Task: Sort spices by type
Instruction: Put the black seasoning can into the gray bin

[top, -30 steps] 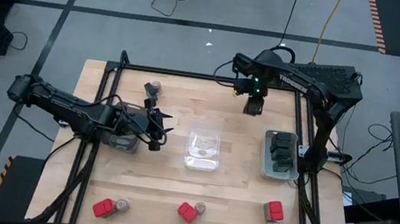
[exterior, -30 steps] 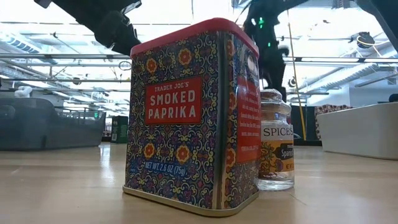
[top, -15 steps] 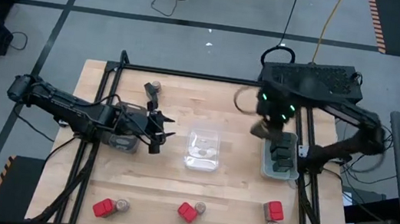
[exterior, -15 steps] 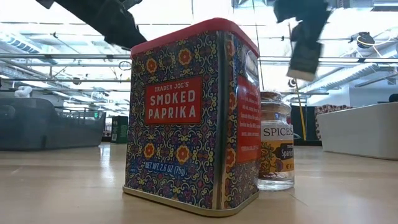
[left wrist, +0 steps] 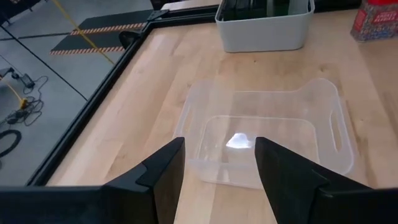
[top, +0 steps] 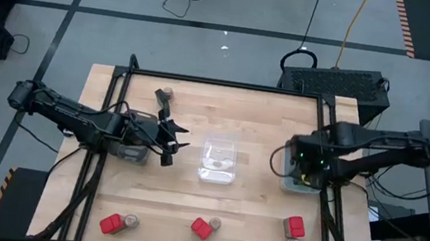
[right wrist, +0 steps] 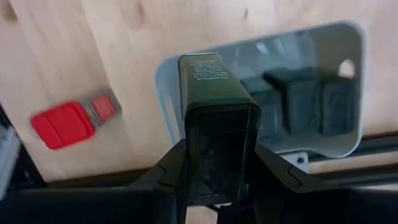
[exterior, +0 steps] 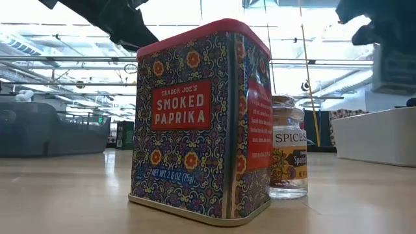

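Black box [right wrist: 217, 118] first: I am clamping it between the fingers of my right gripper [top: 306, 167], and it is pointing straight away from my wrist, its long axis running out from the fingers toward the grey tray [right wrist: 339, 87] beneath it. I am holding it above that tray at the right edge of the table [top: 244, 216], where other black boxes [right wrist: 305, 102] are already lying side by side. Just beside the tray, a red box [right wrist: 62, 124] is sitting on the wood.

A second ago this arm was reaching to the far side of the table; half a second ago it was swinging across; now it is hanging over the tray with the box.

Nearest the front edge, a red paprika tin [exterior: 198, 120] is standing upright with a small round jar [exterior: 289, 146] touching its side, and two more red-box-and-jar pairs are sitting along the same edge.

Farther in, my left gripper [left wrist: 217, 168] is hovering with its fingers apart and nothing between them, aimed at the clear tray [left wrist: 267, 134] in the middle of the table. It is sitting where it sat a second ago.

Farthest back, one jar [top: 167, 93] is standing right beside a dark box.
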Controlling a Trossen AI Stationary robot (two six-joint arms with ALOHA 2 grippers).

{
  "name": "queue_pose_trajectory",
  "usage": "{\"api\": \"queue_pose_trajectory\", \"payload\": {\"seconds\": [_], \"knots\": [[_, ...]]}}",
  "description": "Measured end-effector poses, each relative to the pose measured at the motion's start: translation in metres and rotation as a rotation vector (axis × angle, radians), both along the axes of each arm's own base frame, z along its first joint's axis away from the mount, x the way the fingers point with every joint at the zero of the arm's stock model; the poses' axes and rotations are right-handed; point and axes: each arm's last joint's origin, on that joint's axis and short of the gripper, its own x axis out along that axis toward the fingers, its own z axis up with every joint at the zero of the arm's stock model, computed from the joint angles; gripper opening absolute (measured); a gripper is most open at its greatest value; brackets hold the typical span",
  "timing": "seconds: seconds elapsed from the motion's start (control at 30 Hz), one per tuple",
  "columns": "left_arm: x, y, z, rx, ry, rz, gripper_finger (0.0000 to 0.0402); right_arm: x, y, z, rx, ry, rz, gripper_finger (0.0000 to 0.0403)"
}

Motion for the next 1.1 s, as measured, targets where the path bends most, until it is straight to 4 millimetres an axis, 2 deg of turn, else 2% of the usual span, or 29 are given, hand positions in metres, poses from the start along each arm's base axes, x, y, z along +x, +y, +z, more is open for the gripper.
{"api": "queue_pose_trajectory", "payload": {"seconds": [0.17, 0.53, 1.1], "knots": [[0.003, -0.001, -0.005, -0.017, 0.019, 0.01, 0.0202, 0.002, 0.011, -0.011, 0.016, 0.062, 0.004, 0.0104], [0.014, -0.002, -0.012, 0.054, 0.031, -0.027, 0.0202, -0.001, 0.026, -0.011, 0.011, 0.069, 0.052, 0.0105], [0.014, -0.002, -0.013, 0.054, 0.035, -0.027, 0.0202, -0.008, 0.028, -0.04, -0.017, 0.181, 0.105, 0.0105]]}}
